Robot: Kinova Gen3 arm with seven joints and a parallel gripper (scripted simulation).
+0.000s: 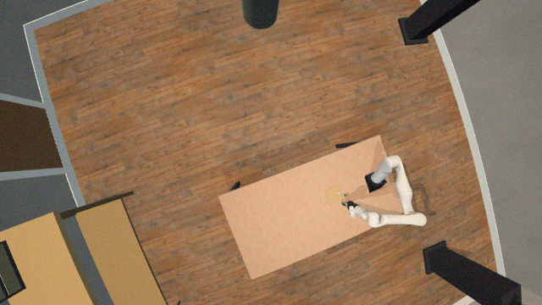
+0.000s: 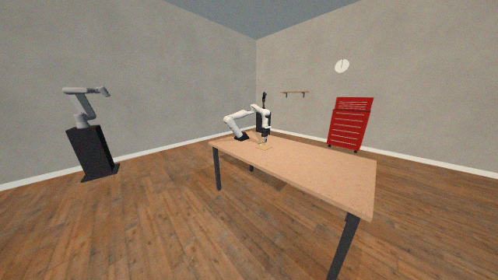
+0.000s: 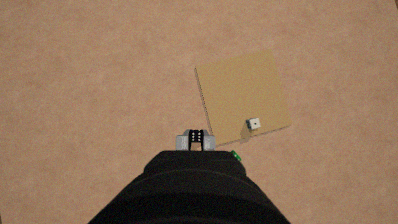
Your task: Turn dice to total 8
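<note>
The tan mat [image 1: 331, 196] [image 2: 264, 148] [image 3: 240, 90] lies flat on the table. A white die [image 1: 339, 193] [image 3: 254, 123] sits on it near one edge, with a single pip on top. A green die [image 1: 345, 195] [image 2: 260, 144] [image 3: 236, 156] lies off the mat, just beyond that edge; my gripper's body partly hides it in the wrist view, and its top number cannot be read. My gripper [image 1: 344, 204] [image 2: 265, 141] [image 3: 196, 136] is shut on a black die [image 3: 196, 135], held above the table beside the mat's corner. Six pips face the wrist camera.
The table [image 1: 275, 212] [image 2: 311, 163] extends well beyond the mat. My arm's base [image 1: 375, 182] [image 2: 241, 137] stands on the table near the green die. Other robots on pedestals and a red tool cabinet [image 2: 351, 124] stand away from the table.
</note>
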